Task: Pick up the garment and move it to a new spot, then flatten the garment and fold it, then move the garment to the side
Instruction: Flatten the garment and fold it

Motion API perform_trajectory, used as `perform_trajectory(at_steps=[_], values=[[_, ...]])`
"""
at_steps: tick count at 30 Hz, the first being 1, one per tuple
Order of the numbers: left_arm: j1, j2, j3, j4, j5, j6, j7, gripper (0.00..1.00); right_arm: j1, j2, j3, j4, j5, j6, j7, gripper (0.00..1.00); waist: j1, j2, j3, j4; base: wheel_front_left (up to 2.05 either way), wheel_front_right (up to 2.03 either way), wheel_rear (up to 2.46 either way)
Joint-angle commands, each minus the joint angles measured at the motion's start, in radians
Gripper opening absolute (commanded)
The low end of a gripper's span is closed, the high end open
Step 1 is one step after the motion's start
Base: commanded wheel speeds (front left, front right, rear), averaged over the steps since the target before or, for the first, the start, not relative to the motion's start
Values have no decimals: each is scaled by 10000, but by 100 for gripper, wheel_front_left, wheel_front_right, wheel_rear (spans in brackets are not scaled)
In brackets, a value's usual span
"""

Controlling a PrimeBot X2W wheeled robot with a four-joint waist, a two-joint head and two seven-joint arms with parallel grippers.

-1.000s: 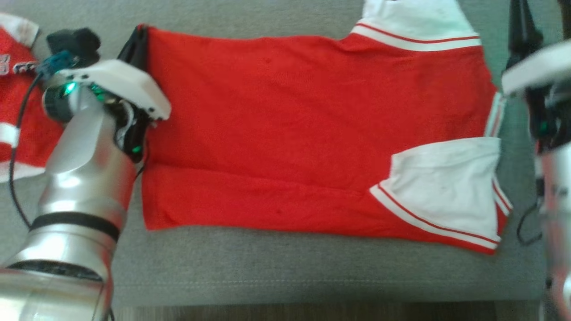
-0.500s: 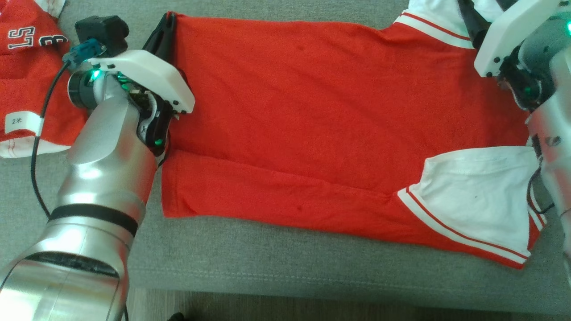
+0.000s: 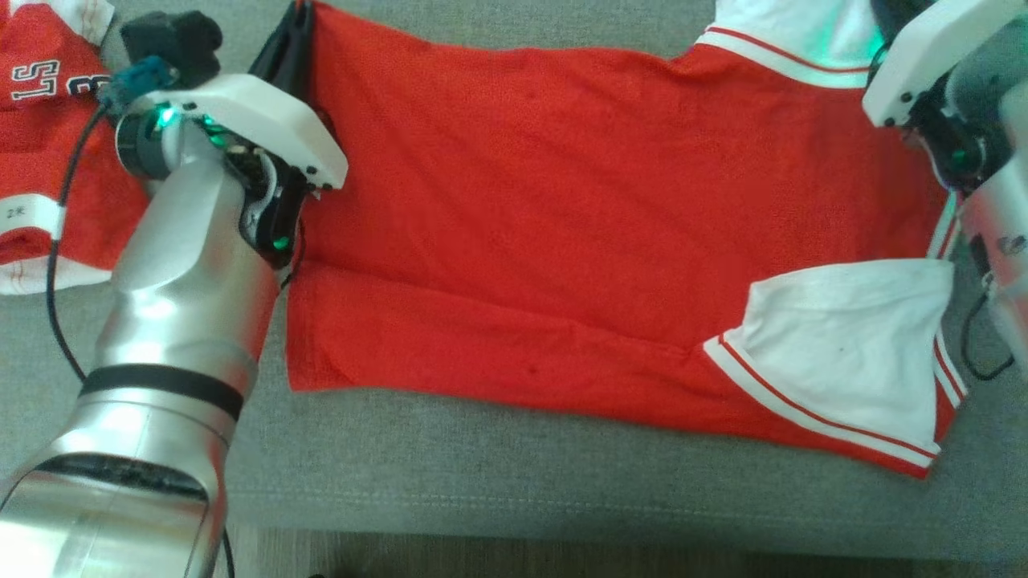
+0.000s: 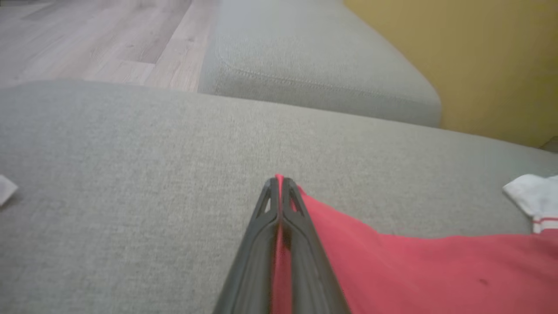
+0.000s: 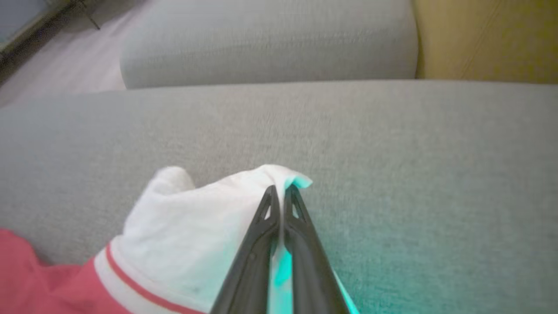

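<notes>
The shirt (image 3: 562, 201) lies spread across the grey sofa (image 3: 482, 474), its far sleeve (image 3: 787, 32) cut off at the top of the head view, where the picture's edge hides the right fingertips. The right wrist view settles it: the right pincer (image 5: 281, 189) is clamped on that white sleeve. The left pincer (image 4: 279, 181) pinches the red far-left corner. A second red shirt (image 3: 40, 120) sits half out of frame, far left.

left fingers (image 4: 298, 226) pressed together, right fingers (image 5: 301, 244) — likewise
</notes>
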Motion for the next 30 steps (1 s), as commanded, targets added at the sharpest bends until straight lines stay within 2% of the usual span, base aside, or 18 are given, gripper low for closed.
perform_trajectory(at_steps=[1, 11, 19, 23, 30], values=[[-142, 493, 333, -430, -35, 4, -121, 0, -214, -138, 76, -417, 122, -7, -343, 0, -1, 0, -75, -12, 0, 0, 0], [1034, 706, 1059, -1474, 24, 3, -121, 0, 652, -509, 694, -1447, 778, -7, -1584, 0, -1, 0, -575, -280, 0, 0, 0], [3003, 871, 1779, -2991, 82, 6, -122, 0, 3042, -941, 693, -3503, 1119, -7, -2400, 0, -1, 0, -1127, -582, 0, 0, 0], [4054, 986, 2054, -3657, -16, 6, -122, 0, 5077, -930, 121, -5019, 1057, -7, -2495, 0, -1, 0, -1346, -771, 0, 0, 0], [4928, 1179, 2272, -4022, -308, 61, -32, 0, 7792, -121, -1299, -7040, 510, -7, -2305, 0, -1, 0, -1396, -1011, 0, 0, 0]])
